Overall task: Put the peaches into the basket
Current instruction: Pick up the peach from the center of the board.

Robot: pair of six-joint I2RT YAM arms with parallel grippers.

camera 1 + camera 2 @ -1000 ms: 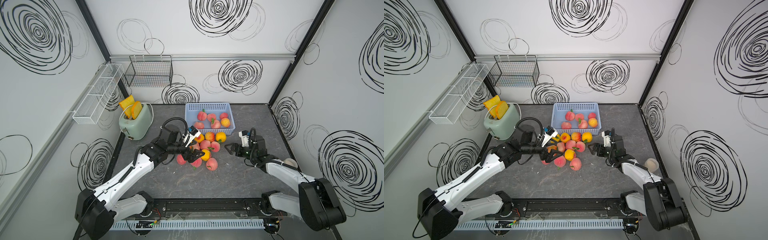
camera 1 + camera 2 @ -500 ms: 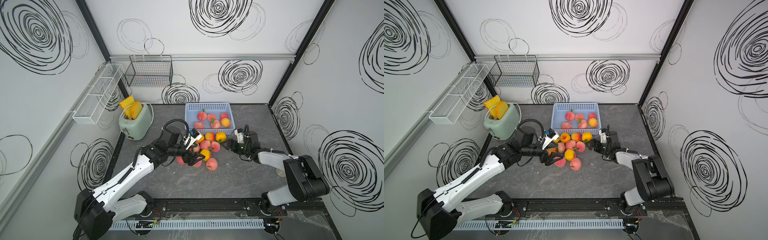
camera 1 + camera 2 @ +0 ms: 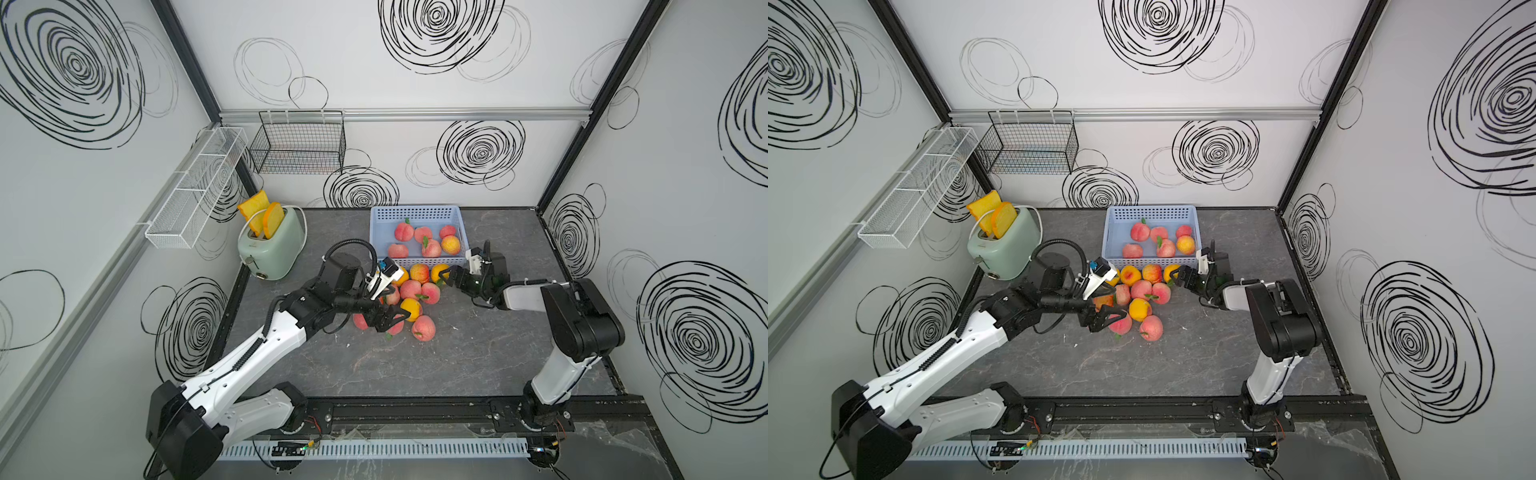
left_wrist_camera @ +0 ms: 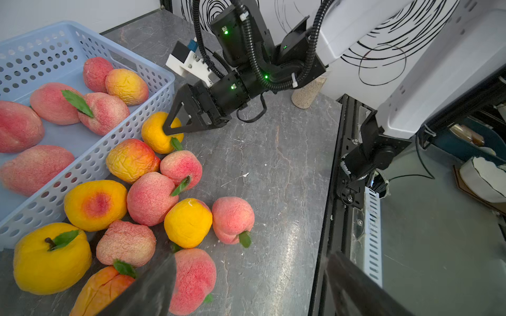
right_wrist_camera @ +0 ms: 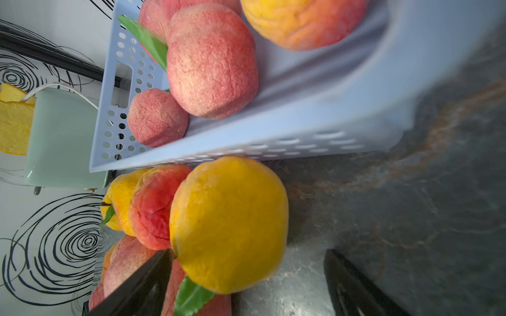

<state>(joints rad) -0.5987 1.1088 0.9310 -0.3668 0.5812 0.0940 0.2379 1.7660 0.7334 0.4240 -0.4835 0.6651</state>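
Both arms wear white shells on their long links and black housings at the joints. On the left arm a black ribbed conduit runs beside the white shell, and a black cable loops above the wrist, by a white bracket with a blue-topped module. The right arm has the same bracket; in the left wrist view its black wrist shows 4 green lights, corrugated hose and white zip ties. The right gripper has black, triangular, open-framed fingers. Both bases sit on a black rail with silver screws; reddish wires seem to trail below it.
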